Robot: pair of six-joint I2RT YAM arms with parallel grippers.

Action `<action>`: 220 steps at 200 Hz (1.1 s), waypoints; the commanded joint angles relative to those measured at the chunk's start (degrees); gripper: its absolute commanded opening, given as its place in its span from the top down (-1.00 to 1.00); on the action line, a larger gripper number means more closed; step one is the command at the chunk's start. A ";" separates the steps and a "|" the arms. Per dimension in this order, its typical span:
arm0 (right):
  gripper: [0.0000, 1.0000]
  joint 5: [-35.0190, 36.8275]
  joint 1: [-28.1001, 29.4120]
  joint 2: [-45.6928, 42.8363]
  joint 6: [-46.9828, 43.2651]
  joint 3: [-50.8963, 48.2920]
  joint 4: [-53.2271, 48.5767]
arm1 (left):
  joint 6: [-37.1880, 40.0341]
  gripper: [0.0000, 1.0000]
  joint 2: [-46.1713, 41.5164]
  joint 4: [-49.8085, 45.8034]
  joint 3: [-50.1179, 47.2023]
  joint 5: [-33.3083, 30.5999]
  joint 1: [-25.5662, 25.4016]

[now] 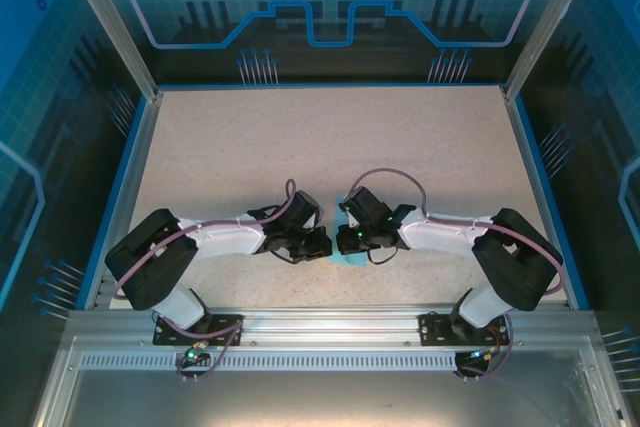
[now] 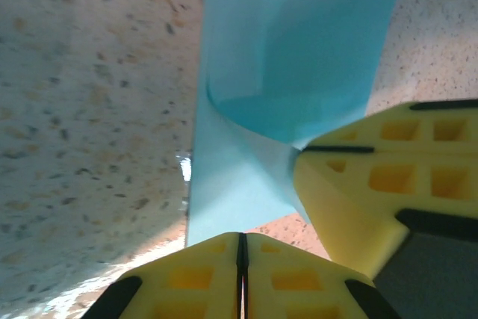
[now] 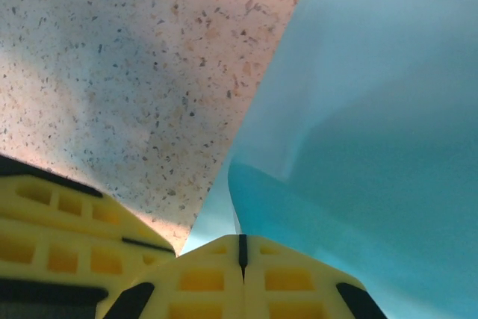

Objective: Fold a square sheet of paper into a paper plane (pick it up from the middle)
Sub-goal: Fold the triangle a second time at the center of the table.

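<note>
My right gripper [image 3: 240, 248] pinches the square sheet of paper [image 2: 299, 42], which is buckled by the middle of the table's [image 1: 300, 147] near edge. I judge that uneven pulling could tear it or set a crooked crease.

Thin, smooth paper sheet [image 2: 299, 42] w/ slight sheen, matt speckled tabletop [image 2: 89, 110], matt yellow plastic fingers [image 2: 194, 278].

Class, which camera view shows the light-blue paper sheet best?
Left wrist: the light-blue paper sheet shows both side edges and its curled fold. Right wrist shows one close, cropped surface; top external, a small sliver.
</note>
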 commanded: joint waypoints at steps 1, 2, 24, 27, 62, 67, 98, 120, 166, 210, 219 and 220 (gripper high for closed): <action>1.00 -1.27 -1.17 -1.70 0.88 -1.14 2.14 | -0.92 0.75 1.68 1.62 2.39 1.94 -0.97; 1.00 -1.27 -1.19 -1.74 0.86 -1.19 2.10 | -0.95 0.75 1.74 1.52 2.44 1.85 -0.97; 1.00 -1.17 -1.27 -2.04 1.15 -1.62 2.43 | -1.52 0.76 2.80 2.09 1.65 1.31 -0.97; 1.00 -1.18 -1.25 -2.05 1.25 -1.71 2.60 | -1.72 0.75 2.93 2.35 1.58 1.27 -0.97; 1.00 -1.12 -1.62 -2.22 1.08 -2.14 2.47 | -1.06 0.80 5.18 0.01 2.24 -0.46 -1.17; 1.00 -1.10 -1.65 -2.31 1.11 -2.23 2.48 | -0.99 0.80 5.35 -0.11 2.19 -0.68 -1.20; 1.00 -1.51 -3.04 -3.33 -0.08 -2.95 2.18 | -0.49 0.82 6.11 -1.72 1.82 -2.81 -1.21; 1.00 -3.47 -4.62 -4.04 -4.03 -2.68 0.98 | 0.07 0.84 6.79 -2.44 2.14 -3.30 -1.15; 1.00 -8.80 -10.01 -3.81 -13.59 -2.74 -0.98 | 1.08 0.85 7.74 -4.03 3.33 -4.05 -1.15; 0.98 -12.94 -12.17 -0.34 -21.26 -1.61 -2.36 | 2.22 0.85 8.00 -5.24 4.62 -4.01 -1.15; 0.97 -12.27 -12.20 0.20 -21.85 -1.50 -2.21 | 2.27 0.85 8.03 -5.43 4.71 -3.97 -1.19; 0.97 -12.13 -12.21 0.30 -21.88 -1.50 -2.18 | 2.27 0.85 8.04 -5.43 4.70 -3.96 -1.17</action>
